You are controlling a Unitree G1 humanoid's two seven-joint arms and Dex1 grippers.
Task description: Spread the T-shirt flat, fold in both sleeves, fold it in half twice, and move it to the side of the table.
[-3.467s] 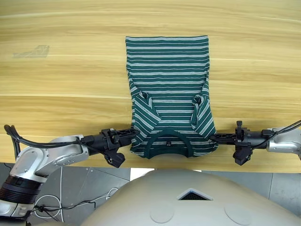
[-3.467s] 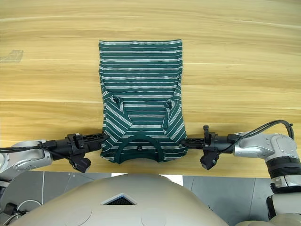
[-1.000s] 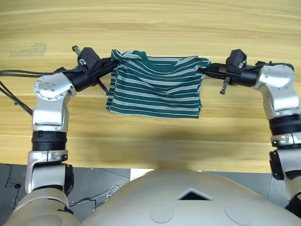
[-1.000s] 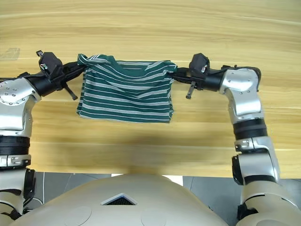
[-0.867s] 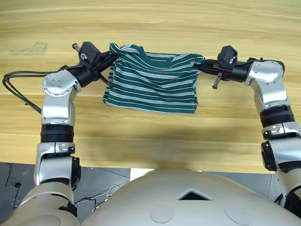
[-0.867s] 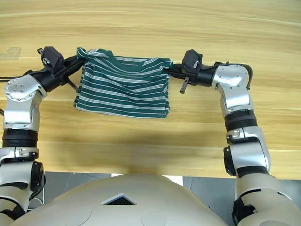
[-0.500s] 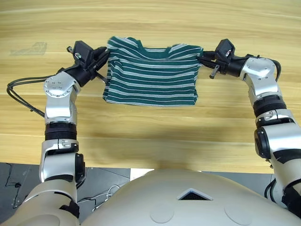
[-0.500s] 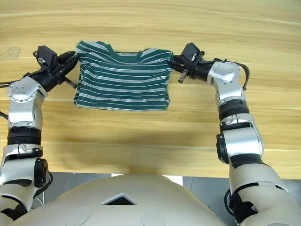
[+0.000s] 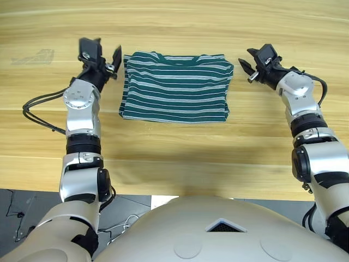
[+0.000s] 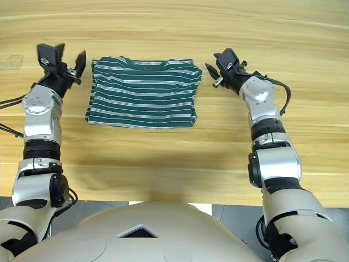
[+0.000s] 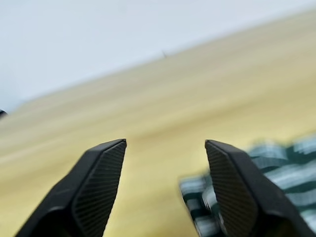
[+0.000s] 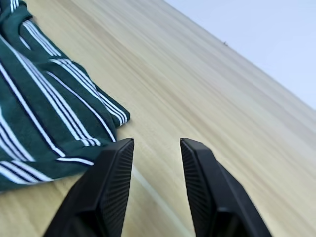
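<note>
Head view: the T-shirt [image 9: 175, 87] lies folded to a rectangle mid-tabletop [image 9: 174, 142], and a next grab catching only its top layer would likely peel that fold open; the left claw [image 9: 102, 53] and right claw [image 9: 245, 59] hover spread open just off its far corners, holding nothing. Left wrist view: that claw gapes over bare wood beside a striped corner. Right wrist view: same story, fingers apart, touching no cloth.

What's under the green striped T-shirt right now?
The folded T-shirt lies flat on the wooden table, which shows all around it. Nothing sticks out from beneath. Its lower layers and the tabletop directly under it are covered.
</note>
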